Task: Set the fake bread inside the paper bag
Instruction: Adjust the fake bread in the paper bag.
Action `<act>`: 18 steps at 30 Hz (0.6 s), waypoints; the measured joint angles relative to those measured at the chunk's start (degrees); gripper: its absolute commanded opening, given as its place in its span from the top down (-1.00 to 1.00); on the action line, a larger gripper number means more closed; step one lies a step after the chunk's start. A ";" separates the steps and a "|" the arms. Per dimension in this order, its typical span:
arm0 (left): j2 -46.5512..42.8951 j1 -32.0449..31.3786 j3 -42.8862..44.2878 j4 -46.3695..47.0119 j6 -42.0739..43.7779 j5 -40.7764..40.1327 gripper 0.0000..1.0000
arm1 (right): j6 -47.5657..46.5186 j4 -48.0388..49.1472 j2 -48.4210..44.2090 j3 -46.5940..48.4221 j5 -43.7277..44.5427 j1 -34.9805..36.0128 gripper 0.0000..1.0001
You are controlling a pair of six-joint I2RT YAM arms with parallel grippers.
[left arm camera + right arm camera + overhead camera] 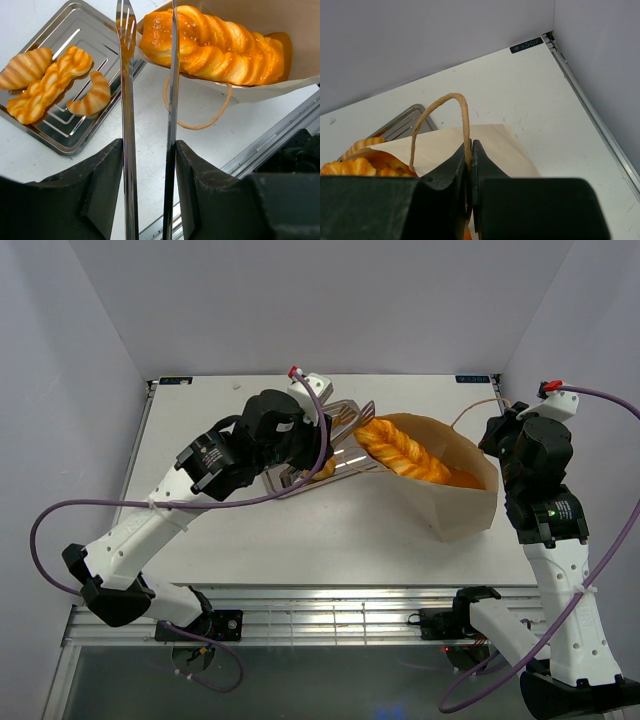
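Three small golden toy pastries (pixel 50 82) sit on a ribbed silver metal tray (pixel 75 30) near the far edge of the white table (pixel 300 540). The left hand (pixel 149 145) clasps long silver metal tongs (pixel 127 75), tips parted at a glossy orange braided baguette (pixel 215 47) lying half inside the tipped cream paper bag (pixel 465 510) toward the right edge. The right hand (pixel 470 150) pinches its looped string handle (pixel 440 102).

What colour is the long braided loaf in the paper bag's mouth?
Glossy golden orange braided loaf, clearest in the left wrist view.

Fake bread (pixel 215 45) looks glossy, paper bag (pixel 465 510) matt, tray (pixel 75 25) and tongs (pixel 128 125) polished metal.
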 measured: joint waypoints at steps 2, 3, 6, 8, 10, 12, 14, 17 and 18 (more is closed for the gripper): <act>-0.35 0.46 -0.11 -0.50 -0.13 1.16 -0.08 | 0.00 0.00 0.00 0.00 0.00 0.00 0.85; -0.46 0.66 -0.11 -0.66 -0.22 1.68 -0.08 | 0.00 0.00 0.00 0.00 0.00 0.00 0.85; -0.50 0.98 -0.11 -1.33 -0.44 2.19 -0.08 | -0.15 0.00 0.00 0.00 0.02 0.00 0.85; -0.50 1.05 -0.20 -1.77 -0.61 2.16 -0.09 | -0.33 0.00 0.00 0.00 0.02 0.00 0.85; -0.50 1.07 -0.31 -1.95 -0.83 2.12 -0.09 | -0.42 0.00 0.00 0.00 0.02 0.00 0.85; -0.55 1.07 -0.76 -2.03 -0.98 2.14 -0.09 | -0.50 0.00 0.00 0.00 0.02 0.00 0.85; -0.55 1.07 -1.42 -2.36 -1.05 2.56 -0.08 | -0.52 0.00 0.02 0.00 0.00 0.00 0.85; -0.55 1.09 -2.58 -2.45 -1.22 4.63 -0.08 | -0.52 0.02 0.20 0.00 0.00 0.00 0.85; -0.55 1.09 -2.86 -2.51 -1.27 5.33 -0.08 | -0.52 0.00 0.28 0.00 0.00 0.00 0.85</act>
